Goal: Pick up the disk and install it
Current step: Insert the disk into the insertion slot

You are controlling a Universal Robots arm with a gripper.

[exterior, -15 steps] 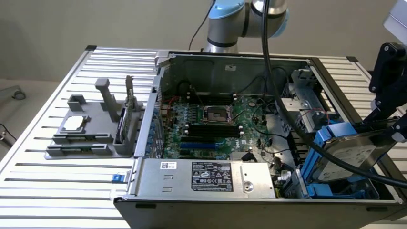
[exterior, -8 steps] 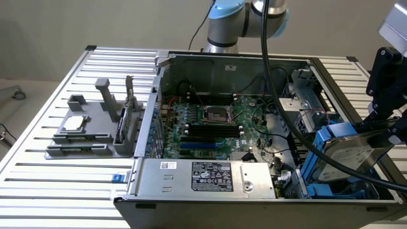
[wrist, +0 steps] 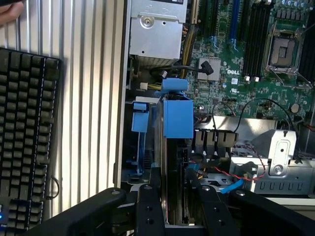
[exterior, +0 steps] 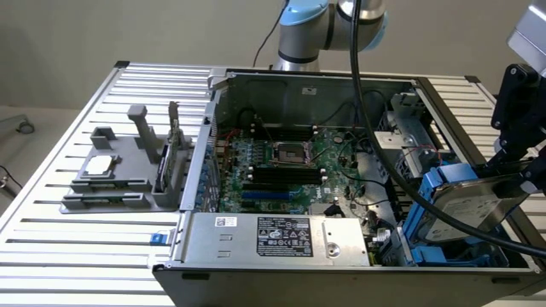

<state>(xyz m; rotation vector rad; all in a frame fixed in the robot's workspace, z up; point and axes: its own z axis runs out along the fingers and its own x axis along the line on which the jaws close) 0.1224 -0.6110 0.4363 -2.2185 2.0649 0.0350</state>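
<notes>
The disk (exterior: 474, 208), a silver-grey drive with a white label in a bright blue carrier, hangs tilted over the drive bay (exterior: 426, 252) at the front corner of the open computer case, on the exterior view's right. My gripper (exterior: 516, 176) is shut on it from the upper right. In the wrist view the disk (wrist: 172, 162) stands edge-on between the two black fingers (wrist: 149, 201), its blue bracket end (wrist: 177, 115) pointing away from the gripper (wrist: 173, 209). A blue bay rail (wrist: 140, 118) lies right beside it. Whether the disk touches the bay is hidden.
The case (exterior: 341, 80) lies open on a slatted metal table (exterior: 77, 236), showing the motherboard (exterior: 290, 169) and the labelled silver power supply (exterior: 282, 240). A grey fixture (exterior: 119, 173) holds a small silver chip. A black cable (exterior: 384, 160) crosses the case. A keyboard (wrist: 24, 137) lies beside it.
</notes>
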